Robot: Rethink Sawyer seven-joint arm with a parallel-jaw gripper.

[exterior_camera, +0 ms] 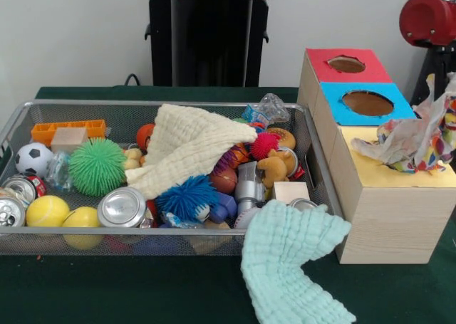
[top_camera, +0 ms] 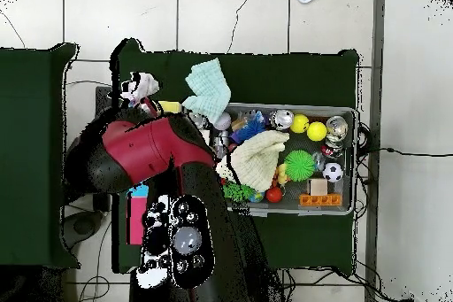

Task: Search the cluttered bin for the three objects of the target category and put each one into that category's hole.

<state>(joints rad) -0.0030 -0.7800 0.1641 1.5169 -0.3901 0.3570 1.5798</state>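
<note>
The wire mesh bin [exterior_camera: 324,164] holds balls, cans and toys. A cream cloth [exterior_camera: 189,146] lies across its middle. A crumpled whitish wrapper with coloured patches [exterior_camera: 417,142] sits on the yellow top of the wooden box [exterior_camera: 388,210] and covers its hole. One corner stands up towards the right edge. In the overhead view my red arm [top_camera: 146,143] reaches to this wrapper [top_camera: 146,83], and the gripper is hidden in it. A clear crinkly piece with blue and red [exterior_camera: 265,112] lies at the bin's far right corner.
The box also has a red hole [exterior_camera: 346,64] and a blue hole [exterior_camera: 367,103]. A mint cloth [exterior_camera: 288,267] hangs over the bin's near right rim onto the green table. A green spiky ball [exterior_camera: 97,166], a blue spiky ball [exterior_camera: 187,197] and cans fill the bin.
</note>
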